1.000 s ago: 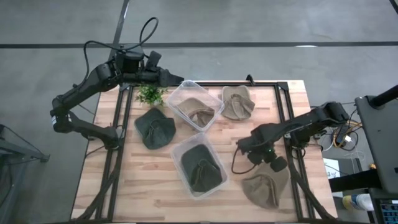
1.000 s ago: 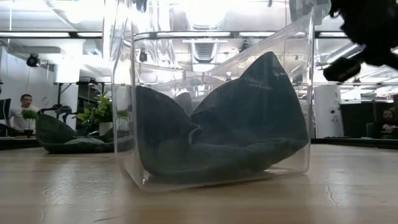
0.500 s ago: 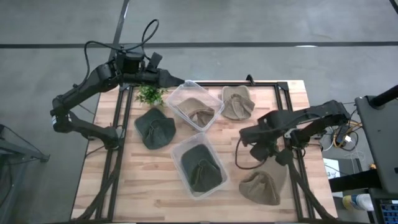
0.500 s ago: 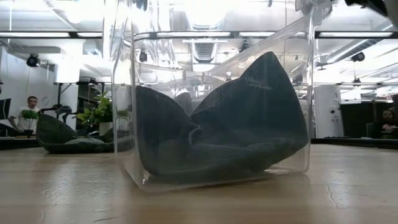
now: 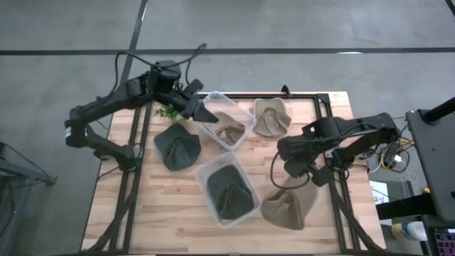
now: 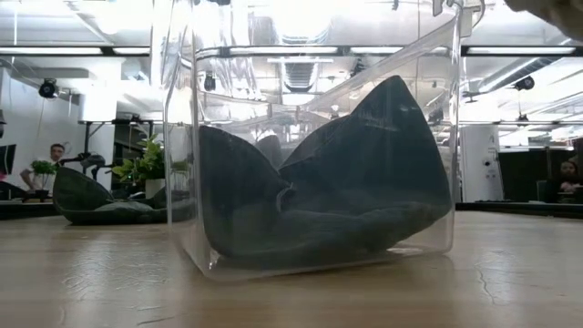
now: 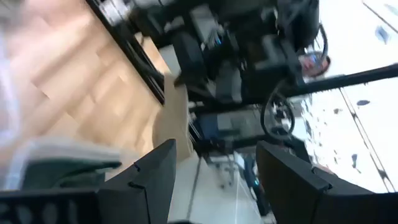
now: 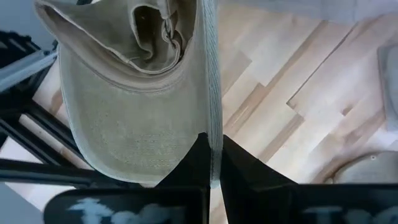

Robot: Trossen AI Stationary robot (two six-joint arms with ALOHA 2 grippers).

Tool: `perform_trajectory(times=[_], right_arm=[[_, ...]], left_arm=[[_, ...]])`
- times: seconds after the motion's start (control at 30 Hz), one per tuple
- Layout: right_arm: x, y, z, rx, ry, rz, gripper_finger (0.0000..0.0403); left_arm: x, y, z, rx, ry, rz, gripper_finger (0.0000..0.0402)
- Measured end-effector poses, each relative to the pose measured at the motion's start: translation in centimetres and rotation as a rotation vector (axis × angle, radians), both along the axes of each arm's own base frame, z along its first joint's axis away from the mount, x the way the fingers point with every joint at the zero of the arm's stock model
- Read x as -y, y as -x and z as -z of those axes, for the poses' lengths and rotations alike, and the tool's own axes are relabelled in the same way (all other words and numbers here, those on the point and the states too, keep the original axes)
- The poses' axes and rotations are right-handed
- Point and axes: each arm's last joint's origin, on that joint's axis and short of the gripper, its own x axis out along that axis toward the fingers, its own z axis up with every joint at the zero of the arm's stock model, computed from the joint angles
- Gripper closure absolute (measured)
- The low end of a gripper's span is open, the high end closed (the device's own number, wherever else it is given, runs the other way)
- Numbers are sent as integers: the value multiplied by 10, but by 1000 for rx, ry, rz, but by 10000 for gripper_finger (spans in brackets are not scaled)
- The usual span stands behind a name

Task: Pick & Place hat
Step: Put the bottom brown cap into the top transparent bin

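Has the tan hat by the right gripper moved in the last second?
Yes. In the high view the tan hat, pinched in the right gripper, has shifted left toward the near clear bin holding a dark hat.

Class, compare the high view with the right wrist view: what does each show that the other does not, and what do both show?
Only the high view shows the left gripper above the clear bin holding a tan hat, the second bin with a dark hat, the loose dark hat and the small plant. Only the right wrist view shows the right gripper pinched on the tan hat's brim edge. Both show that hat hanging from the right gripper above the wooden table.
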Motion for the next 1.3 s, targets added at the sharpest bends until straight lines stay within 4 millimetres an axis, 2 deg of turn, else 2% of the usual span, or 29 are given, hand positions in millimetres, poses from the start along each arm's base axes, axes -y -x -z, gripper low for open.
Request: perform_trajectory(times=[0.2,0.33,0.53,0.77,0.87,1.07,1.3], right_arm=[[2,6,-13,38,-28,57,394],[2,8,-25,82,-45,59,394],[10,-2,-33,138,-55,111,394],[23,-23,-31,126,-58,195,394],[29,-31,-25,85,-114,218,394],[36,-44,-14,31,-144,240,394],[49,-52,-8,13,-141,293,394]], left_arm=[[19,-12,4,-12,8,80,189],[30,-26,9,-14,-13,70,189],[40,-56,17,37,-19,25,189],[51,-93,46,-23,-10,40,189],[55,-106,59,-65,-7,40,189],[61,-119,72,-96,-21,44,189],[66,-124,78,-108,-46,37,189]])
